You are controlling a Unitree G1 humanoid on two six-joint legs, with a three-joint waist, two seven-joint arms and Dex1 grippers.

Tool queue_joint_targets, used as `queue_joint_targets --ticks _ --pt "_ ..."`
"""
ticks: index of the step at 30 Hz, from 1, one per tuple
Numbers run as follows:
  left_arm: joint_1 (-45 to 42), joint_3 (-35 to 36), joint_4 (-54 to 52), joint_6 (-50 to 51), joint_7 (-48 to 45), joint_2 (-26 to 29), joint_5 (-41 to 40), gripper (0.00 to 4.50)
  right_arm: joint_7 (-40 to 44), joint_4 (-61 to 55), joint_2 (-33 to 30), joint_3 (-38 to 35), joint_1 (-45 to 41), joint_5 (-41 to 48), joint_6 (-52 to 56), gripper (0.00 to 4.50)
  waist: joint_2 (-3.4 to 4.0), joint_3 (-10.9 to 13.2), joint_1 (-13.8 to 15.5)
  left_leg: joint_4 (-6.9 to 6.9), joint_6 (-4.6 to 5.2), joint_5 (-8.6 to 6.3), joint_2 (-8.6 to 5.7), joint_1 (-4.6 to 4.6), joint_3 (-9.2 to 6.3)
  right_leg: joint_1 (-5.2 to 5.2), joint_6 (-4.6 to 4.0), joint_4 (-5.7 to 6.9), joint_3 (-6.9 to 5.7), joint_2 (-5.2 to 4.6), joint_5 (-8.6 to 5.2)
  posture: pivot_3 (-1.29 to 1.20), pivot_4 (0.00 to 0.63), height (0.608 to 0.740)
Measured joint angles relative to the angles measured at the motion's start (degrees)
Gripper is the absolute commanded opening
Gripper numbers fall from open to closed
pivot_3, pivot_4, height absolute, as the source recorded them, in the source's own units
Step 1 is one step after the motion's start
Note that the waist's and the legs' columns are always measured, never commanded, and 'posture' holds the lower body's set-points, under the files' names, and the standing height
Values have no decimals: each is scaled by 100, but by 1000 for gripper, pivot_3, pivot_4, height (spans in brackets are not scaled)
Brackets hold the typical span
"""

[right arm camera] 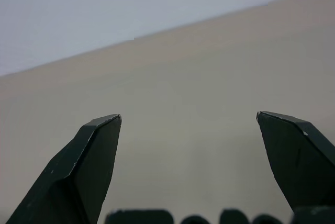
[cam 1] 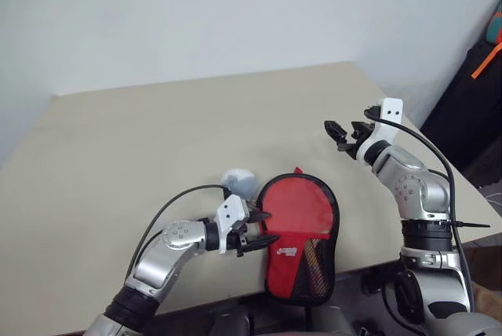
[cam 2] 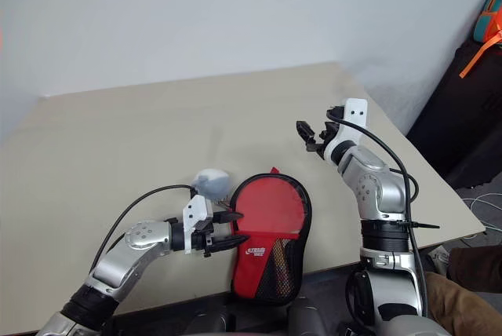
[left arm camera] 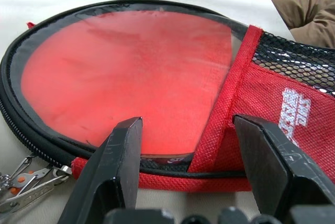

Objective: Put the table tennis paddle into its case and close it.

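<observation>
Red rubber of the table tennis paddle (cam 1: 294,206) was seen through the soft, light case (cam 1: 300,283) at the table's (cam 1: 118,140) near edge, best pinched at its zip-side trim, with the left tool (cam 1: 262,227) parted beside it, gripping nothing, and the right tool (cam 1: 340,133) spread wide and empty.

The table (cam 1: 141,140) lies bare across the upper left and centre of the head views, so a gripper could pass freely there. The obstacles crowd the lower middle: the case (cam 1: 302,261) lies flat at the near edge with the red paddle (cam 1: 296,209) showing through its clear half, a pale ball (cam 1: 238,181) sits just beside its upper left rim, and the left gripper (cam 1: 263,228), fingers apart, stands against the case's left edge. The right gripper (cam 1: 339,133) hangs wide open above the table at centre right, well apart from the case, with open tabletop ahead of its fingers.
</observation>
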Motion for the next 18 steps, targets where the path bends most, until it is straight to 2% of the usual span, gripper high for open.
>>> queue_joint_targets --ticks 8,12,18 --pt "-59 20 534 -590 -168 -278 310 2860 688 460 280 380 -555 259 660 4500 33 -24 6 2 2 0 0 66 -8 76 -1 -13 -7 0 -3 0 0 740" --pt "-147 22 639 -603 -165 -456 430 2860 1277 718 507 756 -1030 513 1259 4500 36 -32 8 3 2 0 -1 70 -13 83 1 -10 -9 0 -2 0 0 740" --pt "-180 12 525 -332 -90 -619 517 2860 1959 1319 606 1270 -1323 484 1498 4500 30 -50 42 4 2 0 -2 70 -12 82 2 -10 -9 0 -2 0 0 740"
